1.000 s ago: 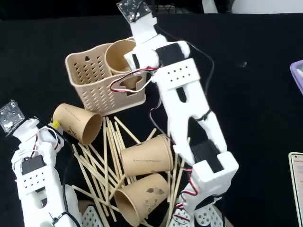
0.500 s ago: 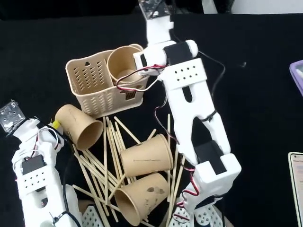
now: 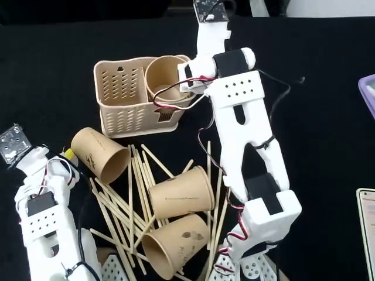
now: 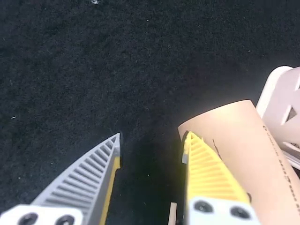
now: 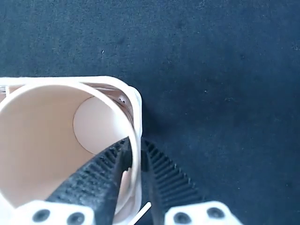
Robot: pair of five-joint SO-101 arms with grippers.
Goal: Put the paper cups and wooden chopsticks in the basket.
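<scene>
— What was under everything?
— A black cloth (image 3: 328,146) covered the table.
— And at the edges?
— The corner of a pale purple container (image 3: 370,93) poked in at the right edge. Lower on that same edge, well apart from it, lay a pale card (image 3: 368,234) cut off by the frame. A white strip (image 3: 328,7) showed beyond the far side.

I see the left compartment of the basket (image 3: 126,114) open from above (a cup (image 3: 166,75) fills the other). The right arm (image 3: 243,126) walls its right side; loose cups (image 3: 181,193) and chopsticks (image 3: 133,181) crowd the surface (image 3: 53,70) in front.
</scene>
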